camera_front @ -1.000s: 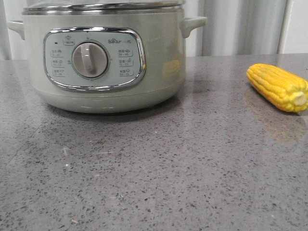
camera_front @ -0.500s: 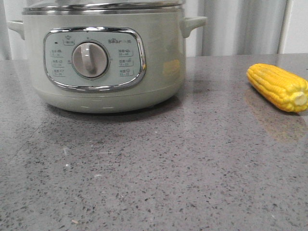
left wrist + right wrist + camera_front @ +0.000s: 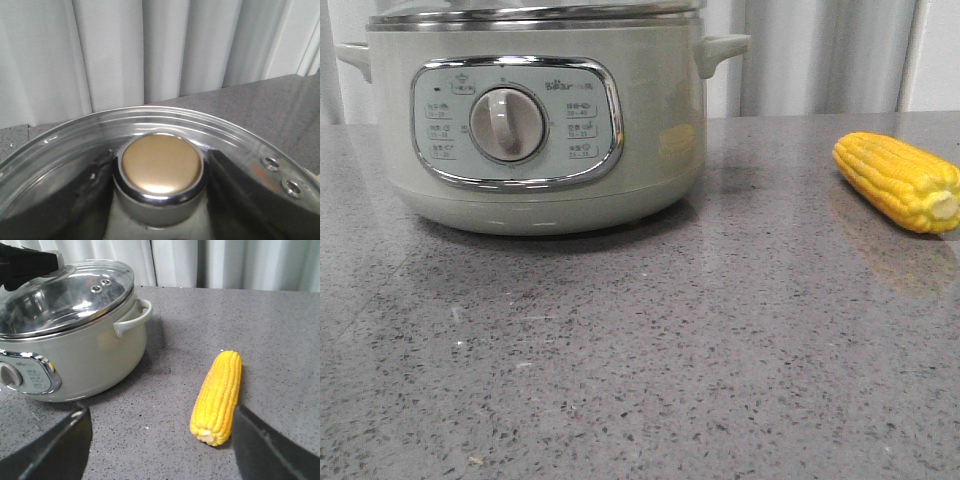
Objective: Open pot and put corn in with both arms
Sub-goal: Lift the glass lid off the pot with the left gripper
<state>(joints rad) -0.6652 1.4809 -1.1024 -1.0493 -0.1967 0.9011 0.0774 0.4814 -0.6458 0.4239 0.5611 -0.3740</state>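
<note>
The pot stands on the grey speckled bench, toward the left of the front view. Its control panel and round dial face the camera. One side handle projects to the right and a second handle projects to the left. A glass lid with a steel rim sits closed on the pot.

The corn lies on the bench well apart from the pot, at the right edge of the front view. Its pale stub end points toward the camera and to the right. Nothing touches it.

Left arm: the wrist view looks down on the lid, with the round gold-topped knob in the centre. The two dark left fingers stand on either side of the knob, close to it. Whether they press on the knob or stay just clear of it cannot be told. In the right wrist view, the dark body of the left arm appears above the far side of the lid.

Right arm: the right fingers are spread wide apart and hold nothing. They hang above the bench with the corn lying between them in the wrist view, nearer to one finger. The fingers do not touch the corn. The pot sits off to one side, beyond the other finger.

Pale curtains hang behind the bench.
</note>
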